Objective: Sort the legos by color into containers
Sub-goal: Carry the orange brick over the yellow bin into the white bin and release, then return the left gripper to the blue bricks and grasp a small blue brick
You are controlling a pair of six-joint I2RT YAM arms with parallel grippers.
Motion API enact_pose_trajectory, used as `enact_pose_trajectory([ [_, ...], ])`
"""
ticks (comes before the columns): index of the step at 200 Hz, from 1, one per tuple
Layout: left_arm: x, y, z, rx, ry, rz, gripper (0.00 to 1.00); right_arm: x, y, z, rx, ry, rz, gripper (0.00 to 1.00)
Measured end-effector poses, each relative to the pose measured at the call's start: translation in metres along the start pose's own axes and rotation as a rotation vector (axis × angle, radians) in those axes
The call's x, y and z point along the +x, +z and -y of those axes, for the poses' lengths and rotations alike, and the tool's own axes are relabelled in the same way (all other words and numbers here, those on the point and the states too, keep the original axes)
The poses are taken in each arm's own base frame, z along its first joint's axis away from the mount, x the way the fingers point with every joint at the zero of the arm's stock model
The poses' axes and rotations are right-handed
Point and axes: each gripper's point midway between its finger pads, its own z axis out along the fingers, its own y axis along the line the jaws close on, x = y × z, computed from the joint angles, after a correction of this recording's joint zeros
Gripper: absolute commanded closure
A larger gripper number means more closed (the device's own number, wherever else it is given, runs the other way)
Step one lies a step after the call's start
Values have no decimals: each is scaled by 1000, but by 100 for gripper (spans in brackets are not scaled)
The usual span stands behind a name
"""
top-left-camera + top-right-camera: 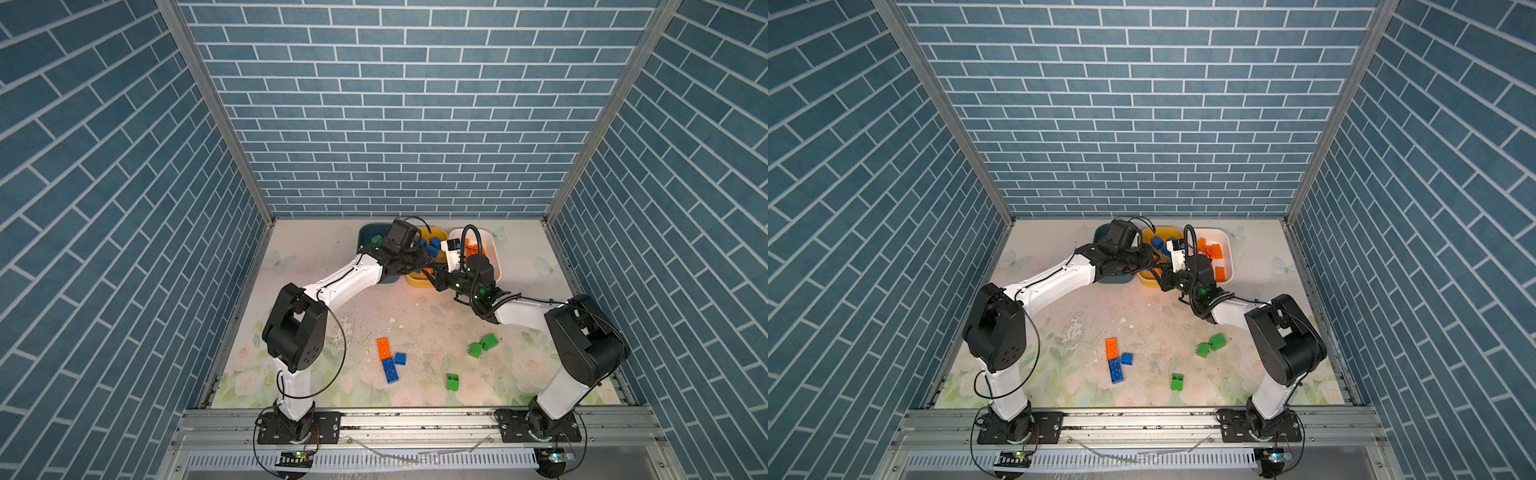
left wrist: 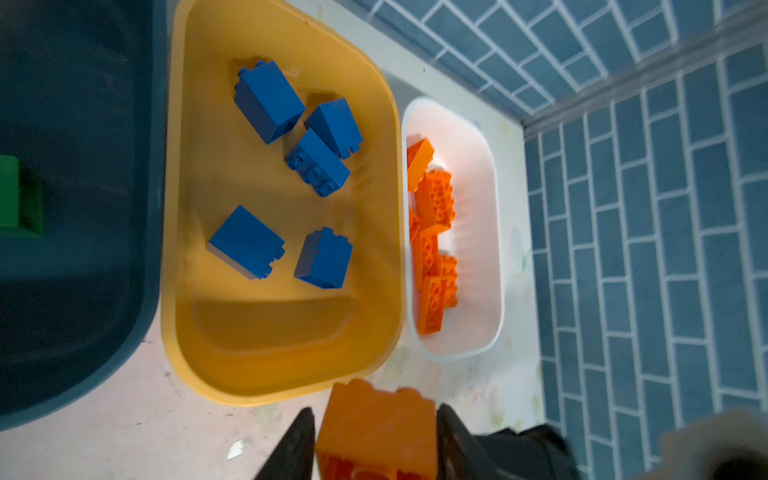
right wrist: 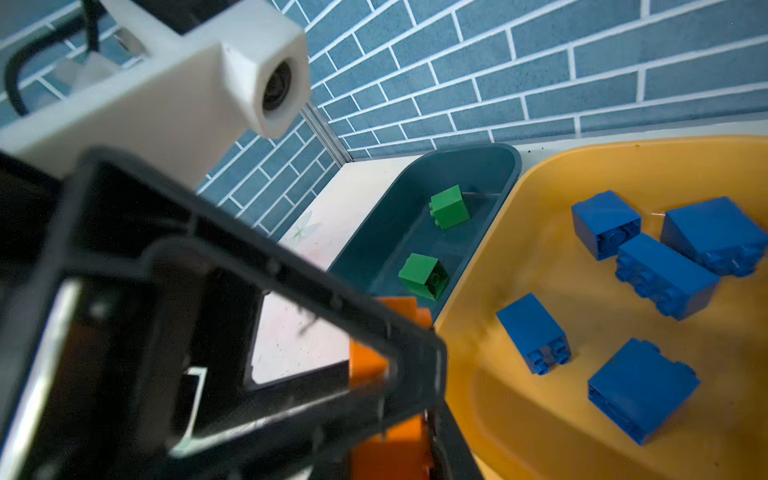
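Clerk: Markings?

Inspector: Stud tops on the bricks are too blurred to read any lettering.

Clerk: Pincers?

Inspector: Left pincer [image 2: 374, 409]: its two black fingers [image 2: 293, 453] stand on either side of the orange brick [image 2: 376, 432], close against its flanks. Whether they press it, I cannot tell. Right pincer [image 1: 437, 279]: drawn together on the same orange brick, meeting the left pincer tip to tip in both top views.

Clerk: Position of that brick?

Inspector: Between the two pincers, clear of the surface [image 1: 415, 324], at the near end of the yellow tub [image 2: 178, 232].

Clerk: Tubs?

Inspector: Three side by side at the back wall. Dark teal tub [image 3: 478, 166]: two sorted green bricks [image 3: 451, 206]. Yellow tub: five sorted blue bricks [image 2: 268, 102]. White tub [image 2: 486, 257]: a heap of sorted orange bricks [image 2: 434, 249].

Clerk: Unsorted?

Inspector: Six on the surface, well apart from both pincers. Flat orange brick [image 1: 383, 348] lies end to end with the long blue brick [image 1: 390, 370], and the small blue brick [image 1: 400, 358] lies just beside them. Green pair [image 1: 489, 341], touching, lies under the right arm. Lone green brick [image 1: 452, 381] lies nearer the front edge.
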Motion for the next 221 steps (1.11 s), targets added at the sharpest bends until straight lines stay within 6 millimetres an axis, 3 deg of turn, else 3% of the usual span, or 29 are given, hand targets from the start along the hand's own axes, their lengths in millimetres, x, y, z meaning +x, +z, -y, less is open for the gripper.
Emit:
enact_pose_trajectory([
  [13,5,1,-4,-11,24,-15,9,3,-3,6,30,-10,-18,98],
  [28,10,0,-11,-30,45,-24,1,3,-10,16,75,-16,-37,98],
  [81,23,-30,-31,-101,183,-26,1,-22,-61,82,343,33,-22,97],
  [98,31,-40,-39,-118,224,-36,1,-20,-74,100,425,55,-36,95],
  [128,50,-53,-57,-176,304,-77,1,-2,-85,119,529,75,-117,92],
  [157,77,-62,-71,-233,357,-152,1,-5,-81,130,581,72,-162,91],
  [169,93,-66,-78,-248,367,-194,1,-9,-78,133,594,69,-170,86],
  [197,138,-73,-86,-278,404,-320,3,-17,-74,138,625,62,-180,61],
  [221,179,-80,-89,-286,383,-420,13,-19,-75,142,650,60,-195,47],
])
